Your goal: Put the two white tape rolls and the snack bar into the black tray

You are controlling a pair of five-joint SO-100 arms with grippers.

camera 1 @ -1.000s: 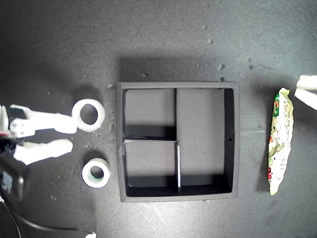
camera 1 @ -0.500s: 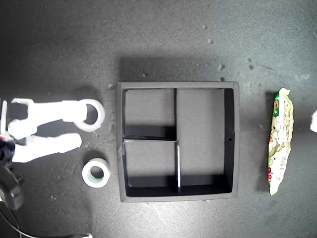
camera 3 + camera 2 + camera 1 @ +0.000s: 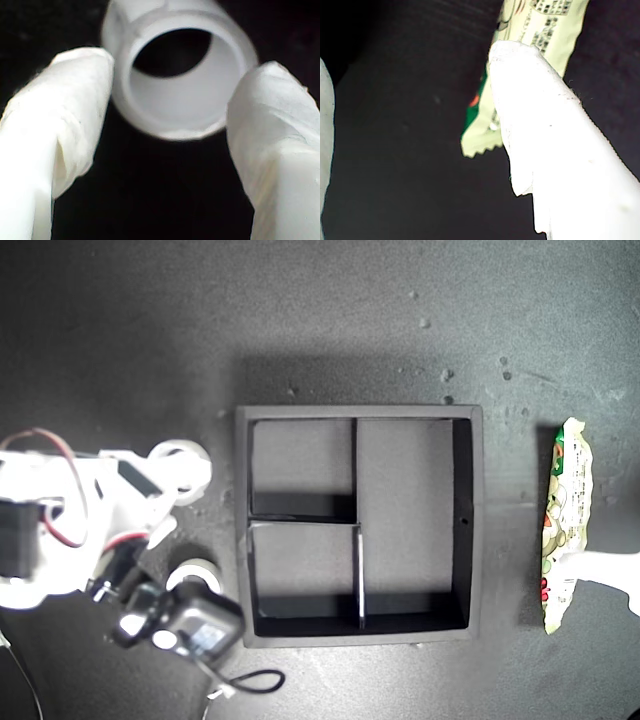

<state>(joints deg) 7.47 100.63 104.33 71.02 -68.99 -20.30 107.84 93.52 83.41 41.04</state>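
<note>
Two rolls, wide roll point(image 3: 184, 469) and small roll point(image 3: 197, 576), one bar point(image 3: 562, 525), one tray point(image 3: 358, 412). My second end effector point(image 3: 167, 95) straddles the wide roll, fingers apart; my first end effector point(image 3: 415, 125) beside the bar, apparently apart.

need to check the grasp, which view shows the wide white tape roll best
The second wrist view: the wide white tape roll fills it, between my second gripper's open fingers. The exterior view shows only part of it behind the arm. The first wrist view misses it.
</note>
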